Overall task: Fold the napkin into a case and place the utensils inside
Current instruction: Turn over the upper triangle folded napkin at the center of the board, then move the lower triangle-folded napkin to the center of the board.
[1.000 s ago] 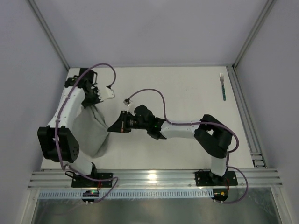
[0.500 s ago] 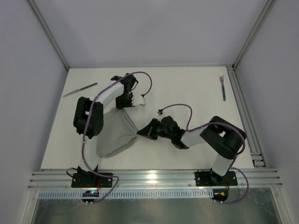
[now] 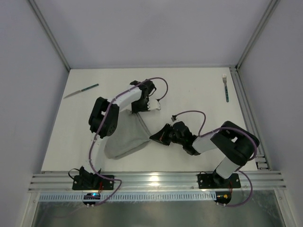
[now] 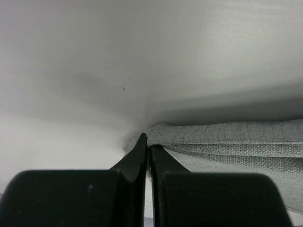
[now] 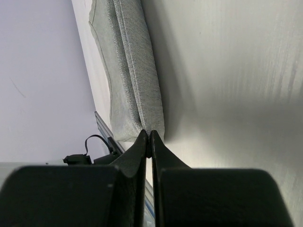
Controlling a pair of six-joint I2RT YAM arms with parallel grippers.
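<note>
The grey napkin (image 3: pixel 124 137) lies doubled over in loose folds left of the table's middle. My left gripper (image 3: pixel 138 111) is shut on its far corner; the left wrist view shows the fabric (image 4: pixel 227 138) pinched between the tips (image 4: pixel 148 144). My right gripper (image 3: pixel 152 137) is shut on the napkin's right corner, and in the right wrist view the folded layers (image 5: pixel 133 61) run away from the closed tips (image 5: pixel 148 137). The teal-handled knife (image 3: pixel 81 91) lies at the far left. The fork (image 3: pixel 226 87) lies at the far right.
A raised metal rail (image 3: pixel 248 113) runs along the table's right edge, close to the fork. Another rail (image 3: pixel 151 179) crosses the near edge by the arm bases. Purple cables (image 3: pixel 189 113) loop above both arms.
Both grippers have carried the napkin to the right across the table, still holding its corners. The left arm swung right with it, and the knife at the far left came into view.
</note>
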